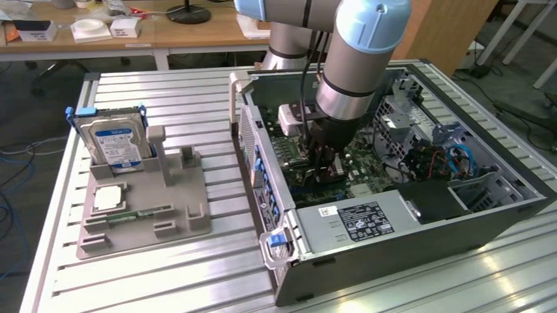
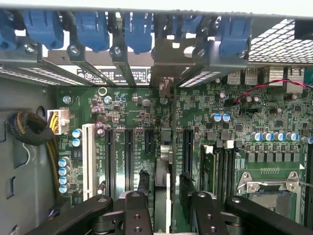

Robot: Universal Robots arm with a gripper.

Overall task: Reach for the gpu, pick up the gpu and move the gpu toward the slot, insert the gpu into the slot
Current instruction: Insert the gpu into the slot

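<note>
Straddling the gpu [image 2: 164,161], the gripper [image 2: 165,183] hangs low inside the computer case [image 1: 392,241], its fingers [image 2: 143,183] parted with a narrow gap on each side and, as far as I can judge, gripping nothing. The card stands on edge directly between them on the motherboard [image 2: 127,107], its long axis running toward the case's rear wall.

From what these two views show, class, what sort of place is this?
Probably a robotics lab or workshop: an open computer case on a slatted aluminium table, a robot arm reaching inside, cluttered wooden desks behind.
</note>
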